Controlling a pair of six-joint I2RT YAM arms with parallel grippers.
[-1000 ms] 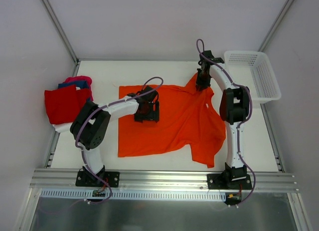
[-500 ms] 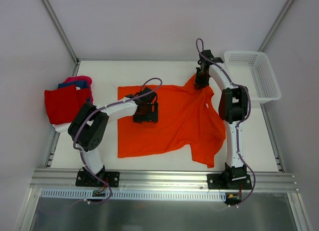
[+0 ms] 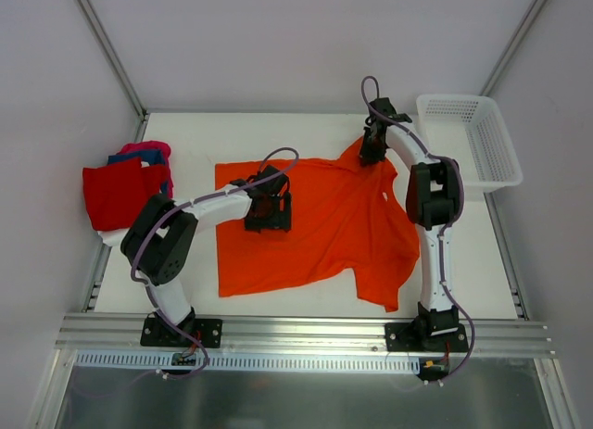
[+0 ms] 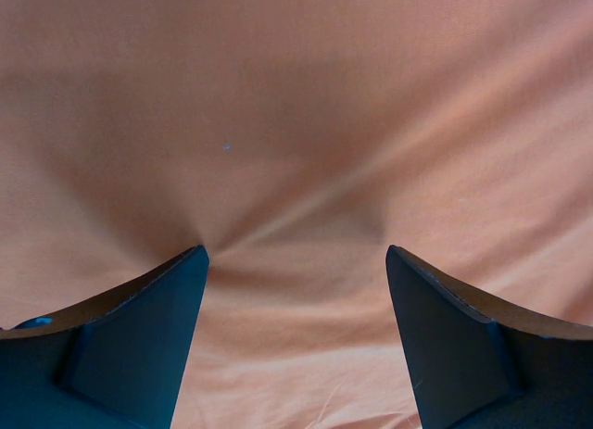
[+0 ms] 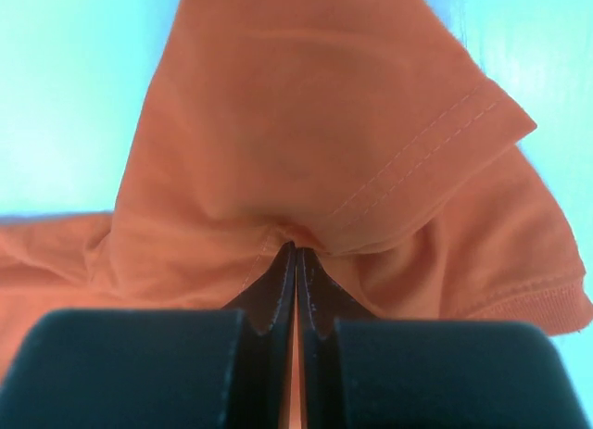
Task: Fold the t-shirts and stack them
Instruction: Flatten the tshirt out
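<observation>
Right end effector (image 5: 295, 251) pinches orange t-shirt (image 5: 306, 123) sleeve; left end effector (image 4: 296, 255) spread, cloth filling its view.

Top camera, above and behind my bases, looks down on the whole orange t-shirt (image 3: 315, 225). My wrist cameras sit close on that shirt: past my left gripper (image 4: 296, 253) mid-body, past my right gripper (image 5: 295, 248) at its far edge.

Bright orange t-shirt (image 3: 315, 225) spread mid-surface, far sleeve peaked; red t-shirt (image 3: 116, 193) folded over blue t-shirt (image 3: 139, 157) and magenta t-shirt (image 3: 148, 148) at left edge.
</observation>
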